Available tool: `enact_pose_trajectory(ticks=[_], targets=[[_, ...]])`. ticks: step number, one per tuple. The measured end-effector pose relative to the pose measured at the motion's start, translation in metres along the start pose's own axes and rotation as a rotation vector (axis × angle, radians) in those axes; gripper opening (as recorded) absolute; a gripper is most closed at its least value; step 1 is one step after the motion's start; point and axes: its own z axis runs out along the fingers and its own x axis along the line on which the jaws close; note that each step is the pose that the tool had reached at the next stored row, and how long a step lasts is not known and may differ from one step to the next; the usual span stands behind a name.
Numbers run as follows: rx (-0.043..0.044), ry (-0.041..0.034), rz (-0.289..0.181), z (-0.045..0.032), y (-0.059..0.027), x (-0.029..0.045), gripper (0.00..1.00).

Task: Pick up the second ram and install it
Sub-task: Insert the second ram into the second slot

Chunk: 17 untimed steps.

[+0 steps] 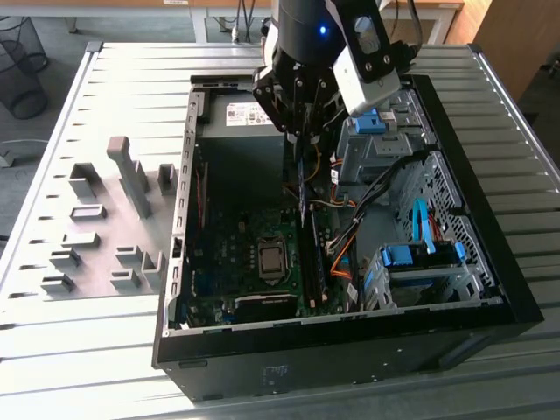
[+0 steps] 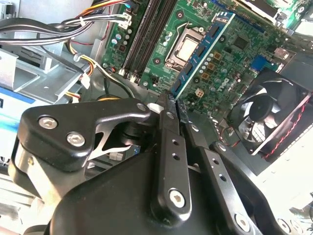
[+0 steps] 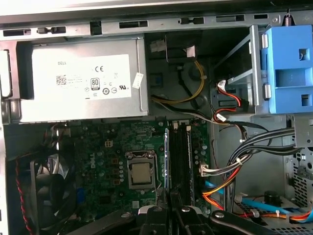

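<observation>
Above the open computer case (image 1: 512, 302) on the slatted table (image 1: 105, 350), the arm hung over the motherboard (image 1: 254, 262). Gripper (image 2: 172, 105) was clamped on the second ram (image 2: 203, 51), held edge-down over the memory slots (image 3: 182, 156) beside the processor socket (image 3: 141, 174).

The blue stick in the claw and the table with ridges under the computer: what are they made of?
The second ram, pinched in the claw, looks like glossy blue circuit board carrying matte black chips, likely plastic-cased. The table looks like dull grey metal, probably aluminium: long parallel ribs with a soft sheen, though painted steel can't be ruled out.
</observation>
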Motion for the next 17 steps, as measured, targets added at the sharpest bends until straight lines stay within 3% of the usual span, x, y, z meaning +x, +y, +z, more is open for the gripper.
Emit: enact_pose_trajectory(ticks=[5, 14, 17], targets=[[-0.0002, -0.0001, 0.0, 0.0017, 0.0001, -0.0022, 0.13], [0.0011, -0.0001, -0.018, 0.0177, 0.0007, -0.0079, 0.13], [0.0017, -0.0004, -0.046, 0.0231, 0.0009, -0.0084, 0.13]])
